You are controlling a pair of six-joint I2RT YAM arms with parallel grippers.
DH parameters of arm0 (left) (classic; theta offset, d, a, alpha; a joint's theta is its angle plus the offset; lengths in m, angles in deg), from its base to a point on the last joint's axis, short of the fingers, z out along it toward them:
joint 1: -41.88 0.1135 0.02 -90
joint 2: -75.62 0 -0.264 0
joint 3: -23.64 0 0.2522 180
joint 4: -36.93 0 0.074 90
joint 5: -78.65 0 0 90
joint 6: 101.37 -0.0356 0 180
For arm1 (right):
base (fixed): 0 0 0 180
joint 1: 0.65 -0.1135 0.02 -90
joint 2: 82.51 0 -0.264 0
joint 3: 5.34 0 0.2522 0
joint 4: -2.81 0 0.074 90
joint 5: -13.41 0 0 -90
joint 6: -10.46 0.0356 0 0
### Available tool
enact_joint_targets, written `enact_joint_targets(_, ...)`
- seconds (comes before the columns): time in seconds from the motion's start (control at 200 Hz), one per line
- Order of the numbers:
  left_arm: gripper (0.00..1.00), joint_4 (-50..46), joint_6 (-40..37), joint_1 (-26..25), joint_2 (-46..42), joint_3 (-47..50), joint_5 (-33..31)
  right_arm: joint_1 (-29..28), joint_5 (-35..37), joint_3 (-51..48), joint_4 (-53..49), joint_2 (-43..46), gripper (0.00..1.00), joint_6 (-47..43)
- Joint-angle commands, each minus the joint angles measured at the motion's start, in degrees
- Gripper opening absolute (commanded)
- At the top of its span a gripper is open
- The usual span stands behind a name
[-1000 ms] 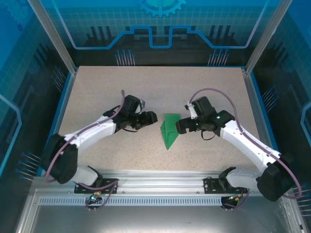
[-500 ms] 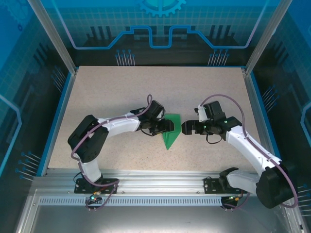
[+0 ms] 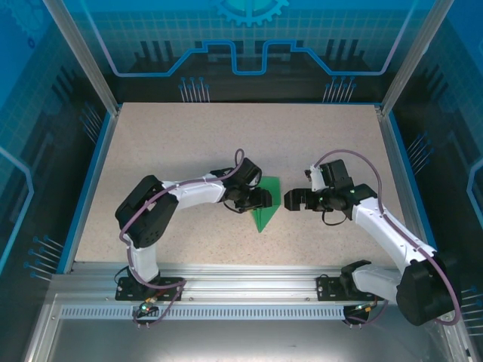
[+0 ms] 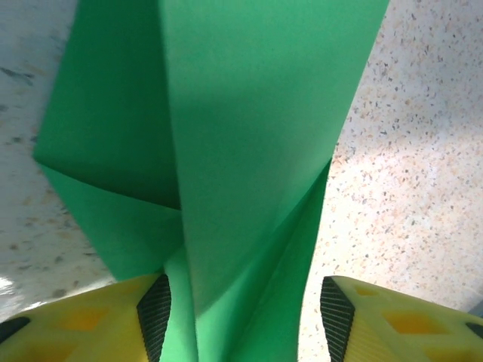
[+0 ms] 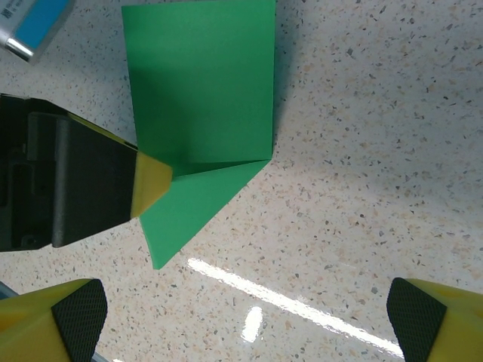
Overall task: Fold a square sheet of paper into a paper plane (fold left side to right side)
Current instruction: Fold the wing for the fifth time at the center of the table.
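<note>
One green paper (image 3: 264, 217) lies near the middle of the speckled table (image 3: 166, 143). It is folded, wide at the far end and thin and pointed at the near end. It lies between the two pincers.

The left pincer (image 3: 259, 199) is right over the left side of the paper. Seen from its own camera, the paper (image 4: 249, 151) runs in between its two yellow fingers (image 4: 155, 313). A raised fold of the paper stands up in the gap. The paper is right up against the black pad on one side. On the other side some bare table shows between the paper and the pad. So the left pincer (image 4: 241, 317) is not clenched. Its jaws stand apart with the paper between them.

The right pincer (image 3: 290, 200) is just beside the right side of the paper and does not touch it. Its jaws (image 5: 249, 317) are spread wide with only table between them. In its camera, the paper (image 5: 204, 98) lies ahead of them.

There are two arms, two pincers, and two fingers on each pincer.
</note>
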Motion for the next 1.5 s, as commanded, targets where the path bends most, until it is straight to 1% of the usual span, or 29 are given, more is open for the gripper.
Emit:
enact_joint_targets(0.0,0.6,-6.4,-3.3,-0.3,-4.4,-2.2,-5.4,1.1,-1.3,-0.7,0.5,0.4,0.99,0.4)
enact_joint_targets(0.065,0.63,-7.8,-3.6,-0.3,-5.3,-1.8,-8.2,1.1,-1.3,-0.8,0.6,0.2,0.99,0.5)
enact_joint_targets(0.12,0.64,-8.1,-3.8,-0.3,-5.0,-1.6,-8.5,1.2,-1.3,-0.9,0.8,-0.2,0.99,0.6)
enact_joint_targets(0.34,0.63,-3.7,-3.2,-0.5,-0.4,-2.2,-2.0,1.2,-1.4,-0.4,0.6,-0.8,0.99,0.6)
enact_joint_targets(0.555,0.6,-2.3,-3.2,-0.7,3.0,-3.8,1.1,1.3,-1.4,-0.4,0.1,-0.9,0.99,0.3)
enact_joint_targets(0.69,0.56,-0.1,-2.9,-0.6,3.3,-3.5,3.2,1.5,-1.9,-0.7,0.2,-1.2,0.99,0.1)
enact_joint_targets(0.805,0.56,0.8,-3.1,-0.7,3.2,-3.3,4.2,1.6,-2.6,-0.8,0.5,-1.8,0.99,0.0)
enact_joint_targets(0.96,0.56,4.4,-2.8,-0.7,3.0,-2.9,7.6,1.7,-3.1,-0.8,0.7,-2.4,0.99,-0.2)
enact_joint_targets(1.04,0.56,3.7,-3.1,-0.7,3.4,-3.5,7.2,1.7,-3.2,-0.8,0.8,-2.7,0.99,-0.1)
enact_joint_targets(1.14,0.52,2.4,-3.7,-0.6,4.5,-4.1,6.3,1.7,-3.3,-0.8,0.9,-3.0,0.99,-0.1)
enact_joint_targets(1.356,0.39,2.5,-4.4,-0.5,7.1,-5.8,6.1,1.9,-3.8,-0.8,0.4,-3.6,0.99,-0.7)
enact_joint_targets(1.496,0.3,4.8,-4.6,-0.1,8.2,-6.3,7.6,2.6,-6.6,-1.7,0.9,-4.0,0.99,-1.2)
